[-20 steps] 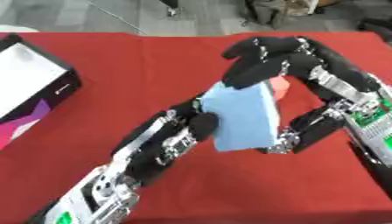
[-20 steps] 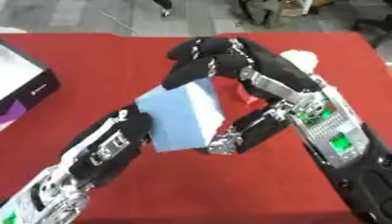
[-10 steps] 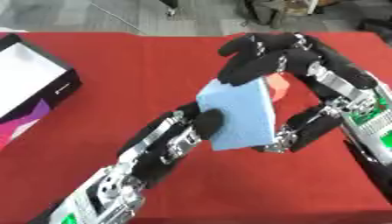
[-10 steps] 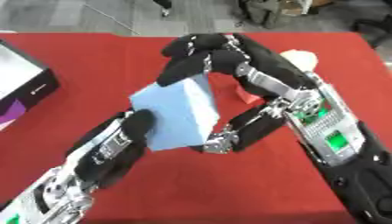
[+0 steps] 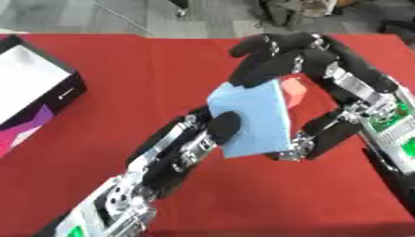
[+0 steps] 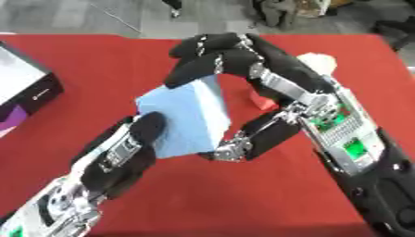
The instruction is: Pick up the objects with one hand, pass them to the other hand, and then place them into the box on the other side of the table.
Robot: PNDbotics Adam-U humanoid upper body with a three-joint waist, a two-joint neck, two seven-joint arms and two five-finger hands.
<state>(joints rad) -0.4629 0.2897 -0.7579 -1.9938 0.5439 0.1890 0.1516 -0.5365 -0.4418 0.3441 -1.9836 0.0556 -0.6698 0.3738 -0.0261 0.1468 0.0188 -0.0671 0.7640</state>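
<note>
The right hand [image 6: 243, 60] is arching over from the right, its fingers curling down onto the top edge of a light blue block [image 6: 185, 115] while its thumb is pressing at the block's lower edge. The left hand [image 5: 207, 134] is reaching up from the lower left, its fingers lying against the block's face and side. Both hands are holding the block above the middle of the red counter [image 5: 122, 83]. A small red thing [image 5: 293, 90] is showing just behind the block. A black box [image 5: 32, 92] with a white inside is sitting at the counter's left edge.
</note>
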